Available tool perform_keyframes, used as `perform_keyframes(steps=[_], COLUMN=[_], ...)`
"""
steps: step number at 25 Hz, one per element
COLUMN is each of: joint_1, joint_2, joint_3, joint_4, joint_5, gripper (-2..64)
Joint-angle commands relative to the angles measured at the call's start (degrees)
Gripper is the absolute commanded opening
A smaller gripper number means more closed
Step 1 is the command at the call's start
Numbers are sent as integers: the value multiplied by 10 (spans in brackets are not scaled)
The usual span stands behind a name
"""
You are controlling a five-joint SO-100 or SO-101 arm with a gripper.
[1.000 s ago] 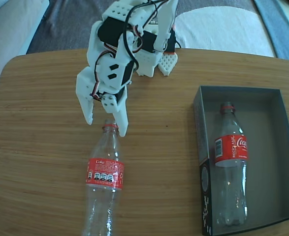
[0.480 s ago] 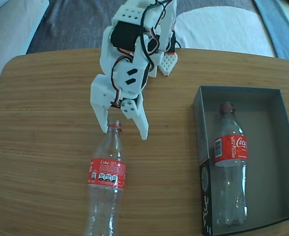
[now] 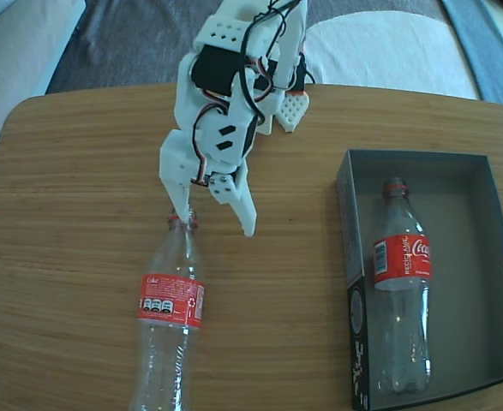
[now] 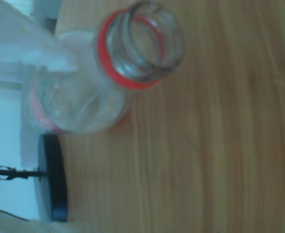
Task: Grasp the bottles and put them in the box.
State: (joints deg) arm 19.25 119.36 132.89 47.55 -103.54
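In the fixed view, one clear bottle (image 3: 170, 317) with a red label lies on the wooden table, neck pointing away from the camera. My white gripper (image 3: 217, 224) hangs open over its neck, and the left fingertip touches the red neck ring. A second bottle (image 3: 401, 282) lies inside the dark grey box (image 3: 470, 257) at the right. The wrist view looks into the near bottle's open mouth (image 4: 142, 43), with one white finger (image 4: 40, 53) against its shoulder.
The arm's white base (image 3: 290, 107) stands at the table's far edge. The picture's lower edge cuts off the near bottle's bottom in the fixed view. A black disc on a thin stand (image 4: 52, 177) shows beyond the table in the wrist view.
The gripper shifted right, then settled lower by the neck. The near bottle's neck swung left and the whole bottle slid a little to the left. The bottle in the box stayed still.
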Motion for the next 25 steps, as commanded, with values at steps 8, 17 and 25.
perform_keyframes(steps=[8,17,25], joint_1=[47,46,48], joint_2=[-68,-90,-84], joint_3=[-50,-67,-149], joint_4=[-46,-55,-48], joint_5=[-4,1,4], gripper=[409,409,409])
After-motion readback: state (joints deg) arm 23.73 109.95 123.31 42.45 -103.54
